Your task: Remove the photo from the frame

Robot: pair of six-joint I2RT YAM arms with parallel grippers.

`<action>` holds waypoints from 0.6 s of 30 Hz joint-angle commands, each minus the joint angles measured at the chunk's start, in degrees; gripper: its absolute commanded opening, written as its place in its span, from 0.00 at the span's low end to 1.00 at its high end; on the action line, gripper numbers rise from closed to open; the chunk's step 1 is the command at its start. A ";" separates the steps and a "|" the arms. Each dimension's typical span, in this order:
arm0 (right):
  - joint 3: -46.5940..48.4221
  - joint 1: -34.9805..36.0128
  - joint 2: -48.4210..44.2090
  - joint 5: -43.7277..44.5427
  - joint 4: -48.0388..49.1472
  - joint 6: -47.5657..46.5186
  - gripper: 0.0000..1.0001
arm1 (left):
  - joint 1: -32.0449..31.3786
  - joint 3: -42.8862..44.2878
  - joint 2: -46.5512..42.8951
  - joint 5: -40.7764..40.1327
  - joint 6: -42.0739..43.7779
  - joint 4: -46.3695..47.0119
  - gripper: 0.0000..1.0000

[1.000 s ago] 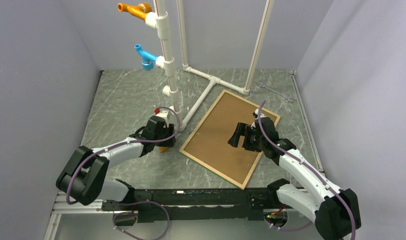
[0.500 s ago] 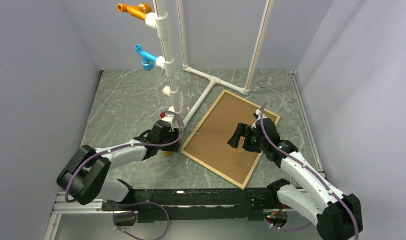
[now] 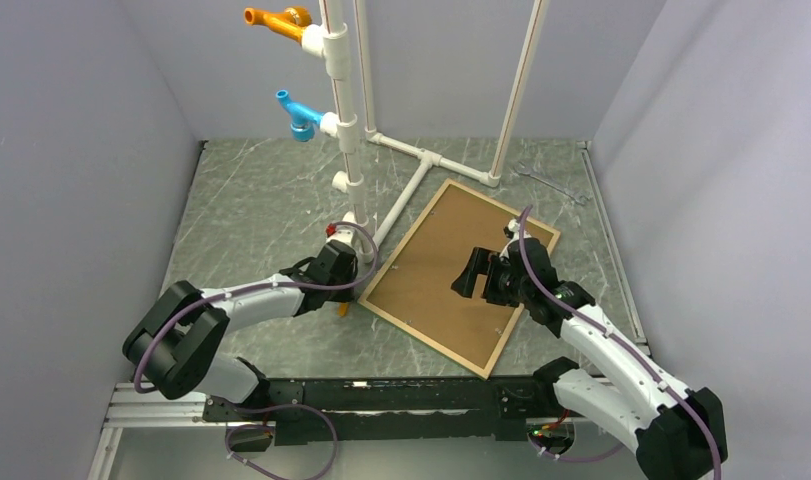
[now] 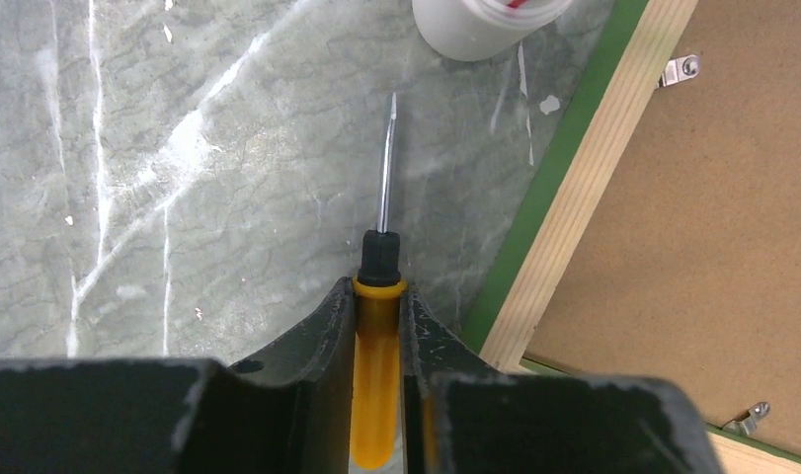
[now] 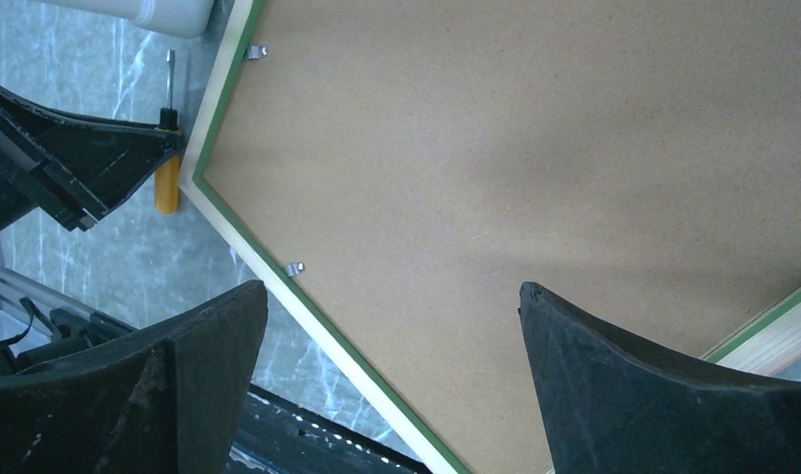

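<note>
Plainly face-down, green-edged frame [image 4: 574,212] shows brown backing [image 3: 451,270]; left end effector [image 4: 378,326] clamps screwdriver [image 4: 376,385], right end effector [image 5: 391,326] gapes.

A brown board [image 5: 495,178] fills the green frame [image 5: 253,249]. The right gripper [image 5: 391,296] hangs over it, fingers wide. A screwdriver [image 5: 166,188] is beside the frame.

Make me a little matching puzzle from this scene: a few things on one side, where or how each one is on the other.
Things:
1 screwdriver
2 frame
3 right gripper
4 wrench

Places or states:
A open above the backing board
B far right of the table
C clamped in the left gripper
D back side up, clips showing

Pairs: 1-C, 2-D, 3-A, 4-B
</note>
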 commanded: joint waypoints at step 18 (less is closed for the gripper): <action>4.05 14.10 10.64 3.26 7.28 3.81 1.00 | -0.22 -7.54 -35.55 1.35 -9.64 -12.62 0.00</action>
